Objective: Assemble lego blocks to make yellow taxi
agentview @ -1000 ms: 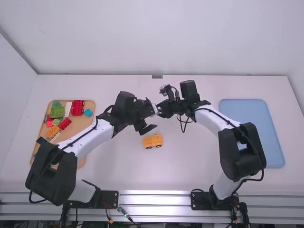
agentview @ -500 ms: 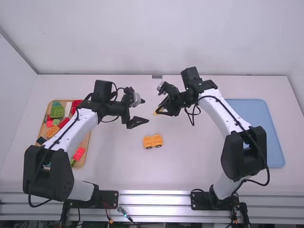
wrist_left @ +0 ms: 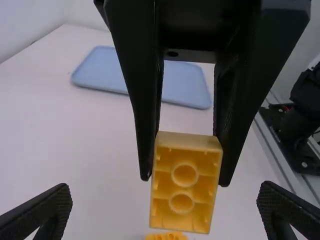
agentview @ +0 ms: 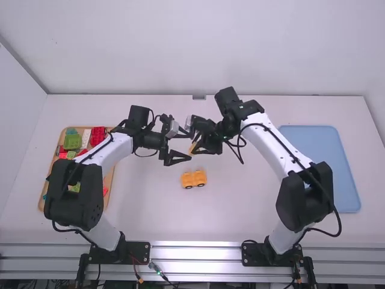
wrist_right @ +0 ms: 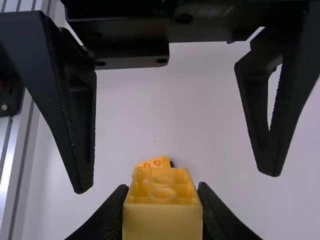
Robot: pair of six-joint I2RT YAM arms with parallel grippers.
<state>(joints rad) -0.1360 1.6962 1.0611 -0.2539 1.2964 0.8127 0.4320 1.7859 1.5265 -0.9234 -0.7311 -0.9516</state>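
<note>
1. Yellow block, raised above the tabletop. The right gripper holds it near one end, fingers closed on its sides; the block's long axis runs outward from that grip.
2. Left gripper, fingers wide apart. They stand on either side of the block's long sides, with a gap at each; closing them would pinch the block across its shorter width.
3. Orientation. The hollow underside, with two round sockets, faces the left wrist camera; it shows in the right wrist view too. The free end projects beyond the right fingers.
4. Partly built yellow vehicle, on the tabletop with its wheels down, nearer the bases than the raised block and just beside the working area.
5. Probable step: a handover from right to left, to change the grip before the block is fitted. Both grippers are close; the left should centre on the free end, lest its fingers strike the right's.
6. Periphery: brick tray at left, blue tray at right.
</note>
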